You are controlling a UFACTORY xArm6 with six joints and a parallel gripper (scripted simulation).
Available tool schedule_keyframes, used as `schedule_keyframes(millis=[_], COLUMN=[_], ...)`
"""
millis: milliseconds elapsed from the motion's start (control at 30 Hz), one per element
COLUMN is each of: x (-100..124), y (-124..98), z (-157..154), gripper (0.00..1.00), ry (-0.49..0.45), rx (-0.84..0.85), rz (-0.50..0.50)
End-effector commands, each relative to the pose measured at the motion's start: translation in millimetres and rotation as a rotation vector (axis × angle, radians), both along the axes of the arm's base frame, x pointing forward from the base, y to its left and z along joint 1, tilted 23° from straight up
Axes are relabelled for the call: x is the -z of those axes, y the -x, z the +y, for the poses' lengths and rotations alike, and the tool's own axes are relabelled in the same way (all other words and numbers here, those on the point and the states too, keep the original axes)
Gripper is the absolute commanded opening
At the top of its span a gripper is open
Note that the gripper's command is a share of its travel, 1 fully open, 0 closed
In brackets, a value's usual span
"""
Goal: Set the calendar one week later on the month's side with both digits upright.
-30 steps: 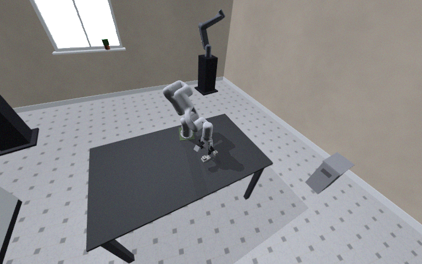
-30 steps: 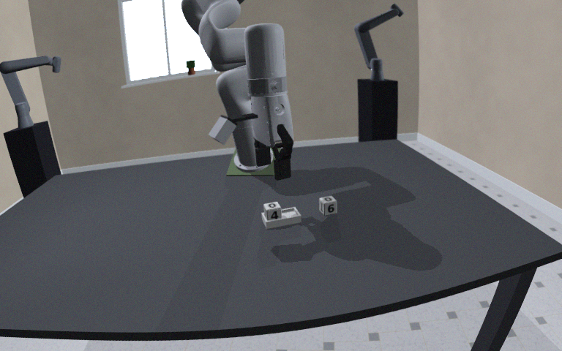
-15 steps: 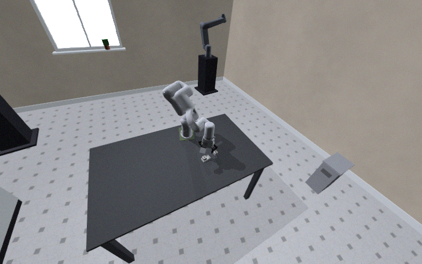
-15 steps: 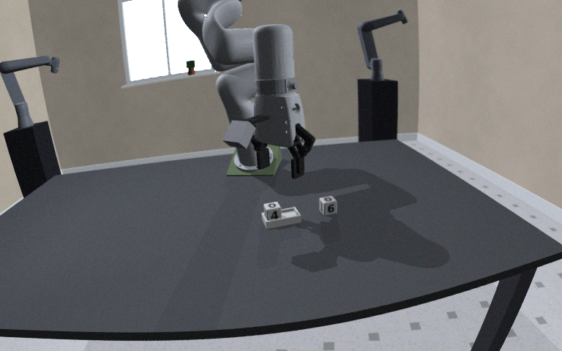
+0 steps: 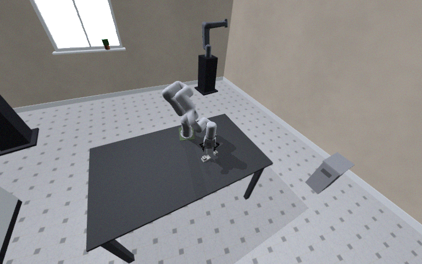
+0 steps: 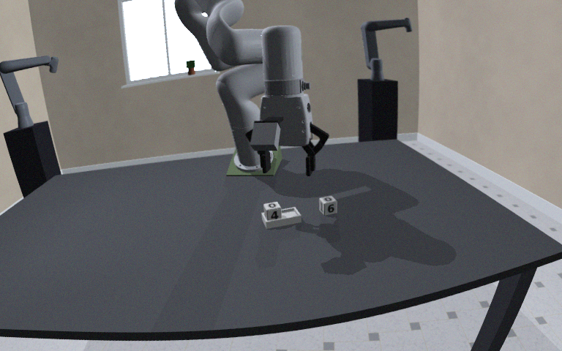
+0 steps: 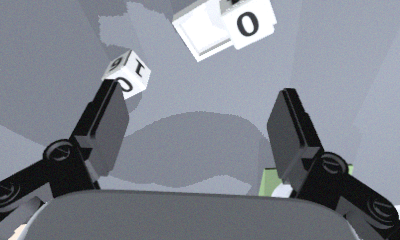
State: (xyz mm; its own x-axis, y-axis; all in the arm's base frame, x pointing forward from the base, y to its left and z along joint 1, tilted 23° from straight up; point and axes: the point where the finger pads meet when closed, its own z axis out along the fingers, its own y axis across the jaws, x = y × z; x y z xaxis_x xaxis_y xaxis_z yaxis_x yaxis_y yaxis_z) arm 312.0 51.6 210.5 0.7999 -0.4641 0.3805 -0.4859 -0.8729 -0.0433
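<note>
tray: small white tray sitting flat on the dark counter. In the exterior view its long axis runs left-right, with the far end angled a little away from that camera. Only the left half is filled; the right half shows bare floor.

cube in tray: sits upright in the left end of the tray. The face toward the exterior camera reads 4, right way up, and the top face reads 0. From the wrist camera it's the cube at the top edge with the 0 showing.

loose cube: out on the counter, to the right of the tray in the exterior view and clear of it, not touching. Front face reads 6, upright, top face 0. It's turned a touch compared with the tray cube, so their faces don't quite line up. The wrist view shows it just past the tip of the left-hand finger, corner-on, with a 1 and a 0 visible.

gripper: jaws spread all the way apart, nothing between them. It hangs pointing straight down, well above the counter, behind both cubes as seen from the exterior camera, closer to the arm's green base plate.

month's name: can't read any on the tray from these angles.

top view: too far away to read digits; it just shows the tray near the arm's end of the counter.
</note>
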Motion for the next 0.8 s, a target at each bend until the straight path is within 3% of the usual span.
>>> schedule_keyframes(millis=[0, 767], x=[0, 8], y=[-2, -3], z=[6, 30], gripper=[1.00, 1.00], ry=[0.048, 0.261], rx=[-0.156, -0.716], rz=[0.026, 0.114])
